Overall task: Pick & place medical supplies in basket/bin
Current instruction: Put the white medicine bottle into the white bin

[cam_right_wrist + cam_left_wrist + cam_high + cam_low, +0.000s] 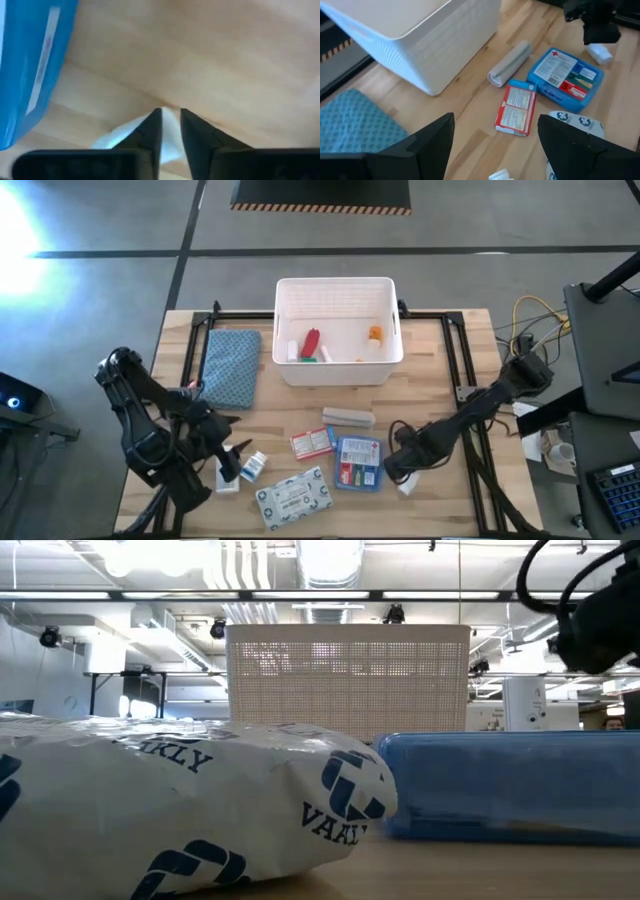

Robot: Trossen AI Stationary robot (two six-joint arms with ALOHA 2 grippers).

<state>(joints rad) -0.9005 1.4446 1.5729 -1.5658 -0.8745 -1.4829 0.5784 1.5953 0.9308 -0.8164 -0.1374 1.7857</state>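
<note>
Right gripper (171, 117) down on the table (440, 420), right of the blue box (358, 463), pinching a small white packet (170, 137). Left gripper (495, 135) idle near-left, fingers wide. White bin (338, 373) far centre.

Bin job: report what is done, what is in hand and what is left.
Done: the white bin already holds a red tube and a few other small items. In hand: the right gripper is shut on a small white item beside the blue packet. Left: the red-white packet, beige bar and patterned flat pack lie on the table; the left gripper hovers open.
</note>
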